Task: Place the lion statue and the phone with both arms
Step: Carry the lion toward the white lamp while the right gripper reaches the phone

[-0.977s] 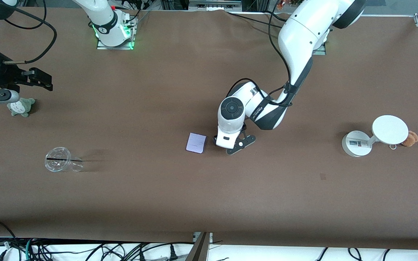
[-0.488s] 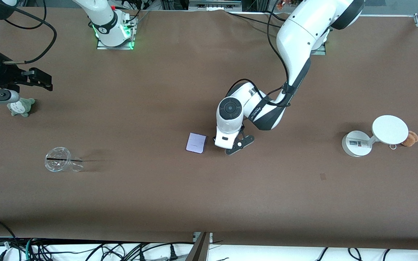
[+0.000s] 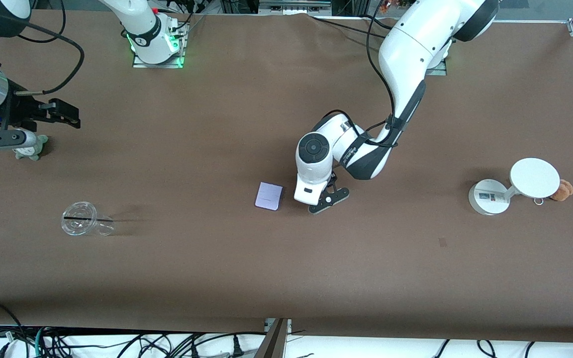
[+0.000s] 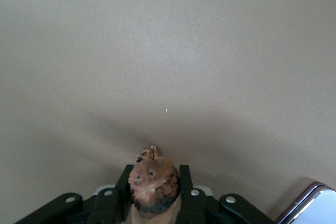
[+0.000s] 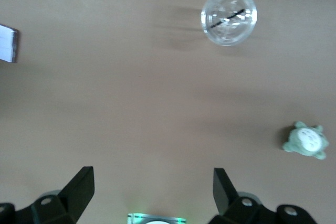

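My left gripper is low over the middle of the table and is shut on the lion statue, an orange-brown figurine with a dark mane, held between the black fingers. In the front view the hand hides the lion. The phone, a pale lavender slab, lies flat on the table close beside that gripper, toward the right arm's end; its corner shows in the left wrist view. My right gripper is open and empty above the right arm's end of the table; the phone shows small in its wrist view.
A grey-green plush lies partly under the right hand. A clear plastic cup with a straw lies nearer the camera. A white round-based stand and an orange-brown keyring plush are at the left arm's end.
The right hand has shifted slightly toward the table's middle and now covers more of the grey-green plush. The left gripper, now closed on the lion, has barely moved.
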`<move>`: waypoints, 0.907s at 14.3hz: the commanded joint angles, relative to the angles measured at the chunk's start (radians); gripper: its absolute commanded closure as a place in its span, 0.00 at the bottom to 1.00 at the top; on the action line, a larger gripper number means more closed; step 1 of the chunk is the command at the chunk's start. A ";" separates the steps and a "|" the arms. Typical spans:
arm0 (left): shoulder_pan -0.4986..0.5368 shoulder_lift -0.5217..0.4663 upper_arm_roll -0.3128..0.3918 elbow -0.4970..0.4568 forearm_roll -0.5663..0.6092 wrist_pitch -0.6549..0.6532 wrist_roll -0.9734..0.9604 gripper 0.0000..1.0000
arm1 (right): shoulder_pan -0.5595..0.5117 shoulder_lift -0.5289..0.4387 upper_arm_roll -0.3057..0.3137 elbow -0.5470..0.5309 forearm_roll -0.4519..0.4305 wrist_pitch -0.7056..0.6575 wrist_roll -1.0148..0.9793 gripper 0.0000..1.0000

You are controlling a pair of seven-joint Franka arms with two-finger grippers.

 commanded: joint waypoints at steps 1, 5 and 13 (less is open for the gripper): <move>-0.003 0.000 0.014 0.023 0.021 -0.020 0.036 0.77 | -0.003 0.065 -0.001 0.018 0.036 0.031 0.008 0.00; 0.022 -0.032 0.031 0.023 0.055 -0.087 0.119 0.78 | 0.012 0.095 0.003 0.018 0.020 0.043 0.002 0.00; 0.212 -0.167 0.018 -0.044 0.039 -0.220 0.422 0.78 | 0.071 0.138 0.004 0.017 0.035 0.142 0.129 0.00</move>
